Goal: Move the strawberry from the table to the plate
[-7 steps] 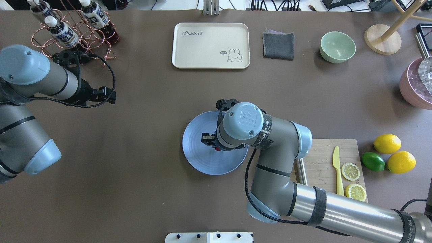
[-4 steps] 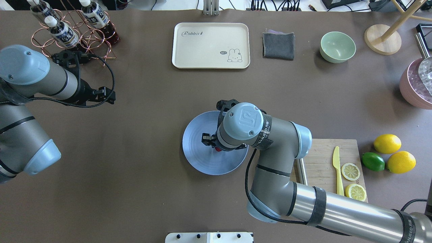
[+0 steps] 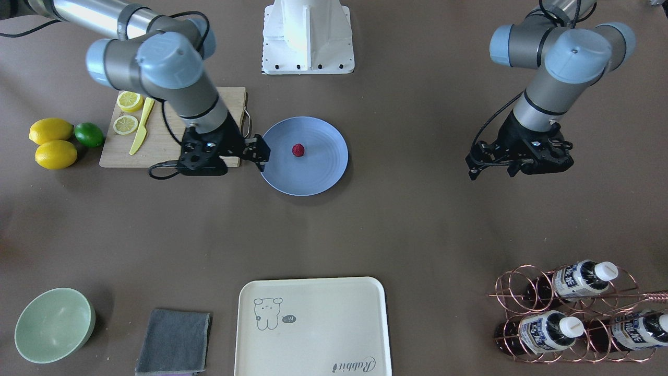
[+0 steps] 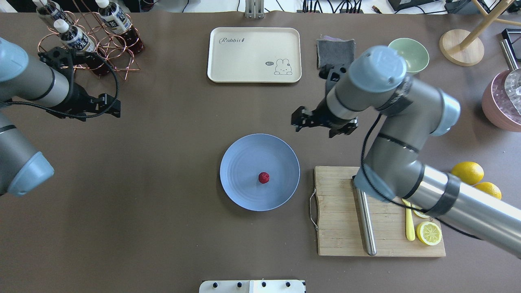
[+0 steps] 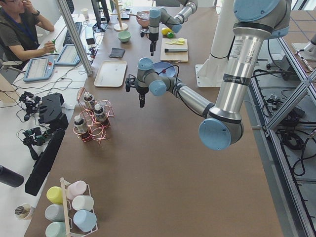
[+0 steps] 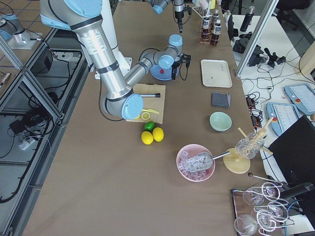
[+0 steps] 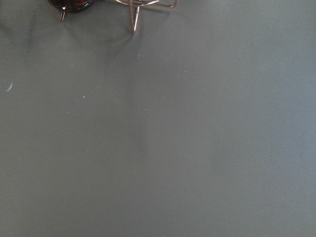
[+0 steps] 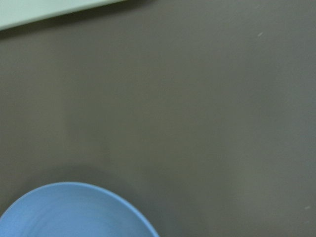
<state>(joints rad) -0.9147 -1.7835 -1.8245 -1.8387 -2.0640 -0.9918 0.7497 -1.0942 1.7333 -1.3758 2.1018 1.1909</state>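
The left gripper [image 4: 83,109] hung over the bare table [image 4: 163,171] beside the copper bottle rack [image 4: 106,45]. Its fingers were spread wide and held nothing. The right gripper [image 4: 321,124] hovered past the far right edge of the light-blue plate [image 4: 240,162], fingers likewise spread and empty.

One second earlier the right gripper had been low over the plate with the strawberry [image 4: 264,177] at its fingertips. It had since let go and withdrawn, and the left gripper had shifted leftward.

The strawberry lay on the plate, slightly right of centre.

Contents, left to right:
- Rack: capped bottles [image 4: 75,40].
- Plate: the strawberry.
- Pink bowl [image 6: 183,171]: ice cubes [image 6: 194,164] and a metal scoop [image 6: 216,156].
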